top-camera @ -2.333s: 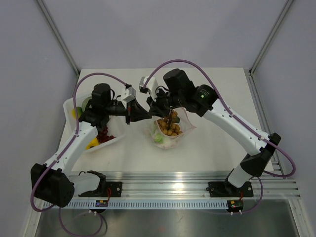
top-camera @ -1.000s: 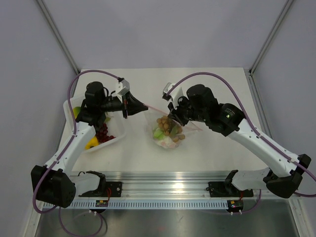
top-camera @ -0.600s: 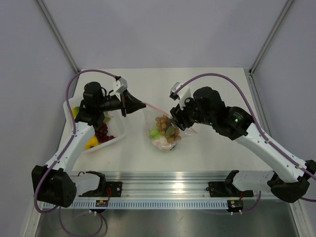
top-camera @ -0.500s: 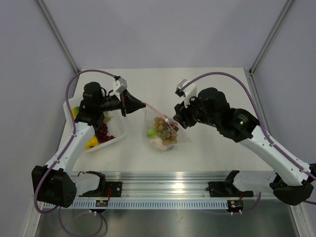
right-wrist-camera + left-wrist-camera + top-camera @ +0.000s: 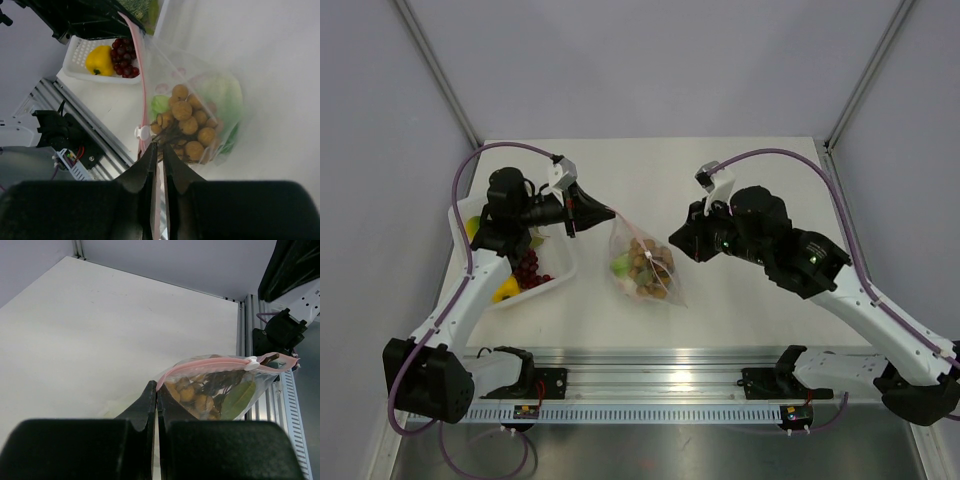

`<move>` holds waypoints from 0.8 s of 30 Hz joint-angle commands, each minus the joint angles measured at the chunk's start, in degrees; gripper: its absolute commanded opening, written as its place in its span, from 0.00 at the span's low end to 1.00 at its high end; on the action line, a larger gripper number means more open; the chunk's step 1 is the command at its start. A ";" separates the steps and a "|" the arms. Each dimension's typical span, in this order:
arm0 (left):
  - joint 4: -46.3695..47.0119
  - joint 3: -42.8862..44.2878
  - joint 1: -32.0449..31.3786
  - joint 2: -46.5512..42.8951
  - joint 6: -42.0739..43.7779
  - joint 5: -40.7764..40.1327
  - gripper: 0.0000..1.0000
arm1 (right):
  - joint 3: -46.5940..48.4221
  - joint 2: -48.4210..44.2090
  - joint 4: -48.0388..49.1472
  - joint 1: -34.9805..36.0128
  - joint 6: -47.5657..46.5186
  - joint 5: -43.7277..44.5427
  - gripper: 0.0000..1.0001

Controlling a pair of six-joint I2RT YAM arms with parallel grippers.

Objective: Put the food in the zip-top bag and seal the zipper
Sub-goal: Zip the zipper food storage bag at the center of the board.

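Observation:
The clear zip-top bag (image 5: pixel 642 268) hangs from my left gripper alone over the table's middle. It holds the tan-brown balls (image 5: pixel 187 125), a pale white-green vegetable (image 5: pixel 222 95) and green lettuce (image 5: pixel 239 397). My left gripper (image 5: pixel 610 212) is shut on the bag's left mouth corner (image 5: pixel 159 385). The pink-red zipper (image 5: pixel 205 362) runs from there to a white slider (image 5: pixel 144 133). My right gripper (image 5: pixel 160 150) is shut and clear of the bag, as the top view (image 5: pixel 676 240) shows.
A white tray (image 5: pixel 552 283) stands at the left with dark red grapes (image 5: pixel 528 268), a yellow piece (image 5: pixel 507 291) and some green food. The aluminium rail (image 5: pixel 670 365) with the arm bases runs along the near edge.
My right arm has drawn back to the right, away from the bag. The bag now hangs edge-up from my left gripper. My left gripper has moved a little.

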 commanded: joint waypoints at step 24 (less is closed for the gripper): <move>3.16 0.43 0.05 -2.03 -0.11 0.15 0.00 | -7.14 -2.80 4.67 2.80 11.54 -9.92 0.25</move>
